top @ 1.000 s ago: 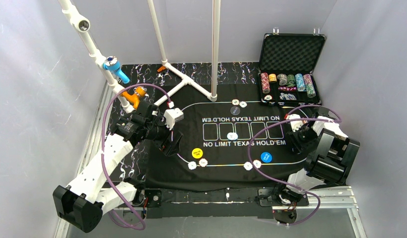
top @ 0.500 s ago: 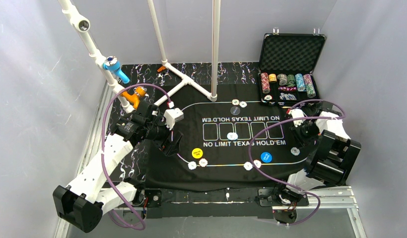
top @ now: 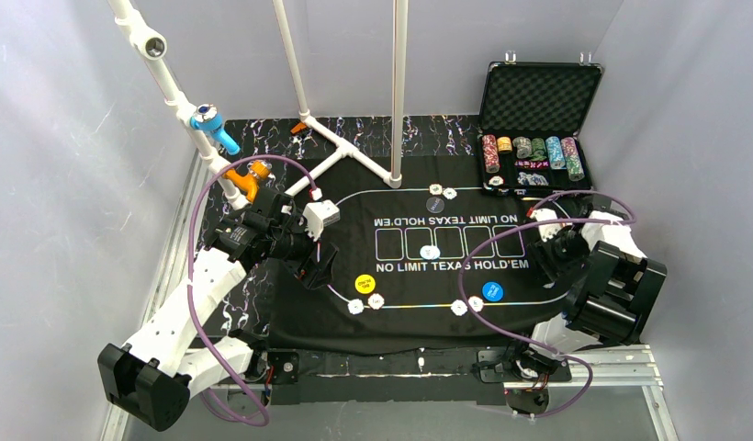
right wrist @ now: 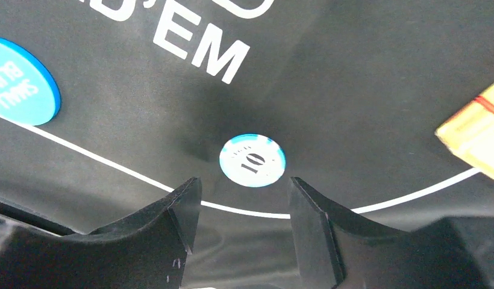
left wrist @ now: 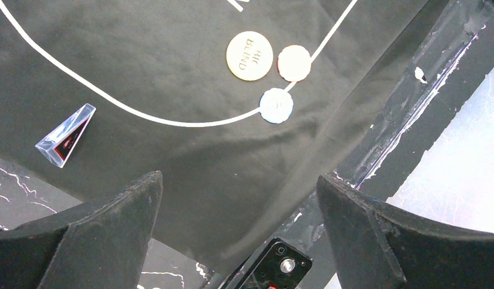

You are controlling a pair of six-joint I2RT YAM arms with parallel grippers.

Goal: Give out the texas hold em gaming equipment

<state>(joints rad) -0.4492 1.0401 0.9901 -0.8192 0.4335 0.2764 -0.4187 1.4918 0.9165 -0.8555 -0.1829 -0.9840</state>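
Chip marked 10 (right wrist: pixel 252 161), pale with a light-blue rim, lies flat on the felt mat (right wrist: pixel 365 72), just past the 'EM end of its lettering (right wrist: pixel 214 57). The right pincer (right wrist: pixel 243 191) hangs over it, jaws part-way apart and empty. I'd judge the chip light, stiff and thin, apt to skid on felt, so pinch it across the rim. The overhead view hides it under the wrist, yet shows the left pincer (top: pixel 316 271) spread wide, holding nothing, off the lettering's other end.

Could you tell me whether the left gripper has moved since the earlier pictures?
No. The left gripper hangs at the same spot left of the yellow button disc, just as before.
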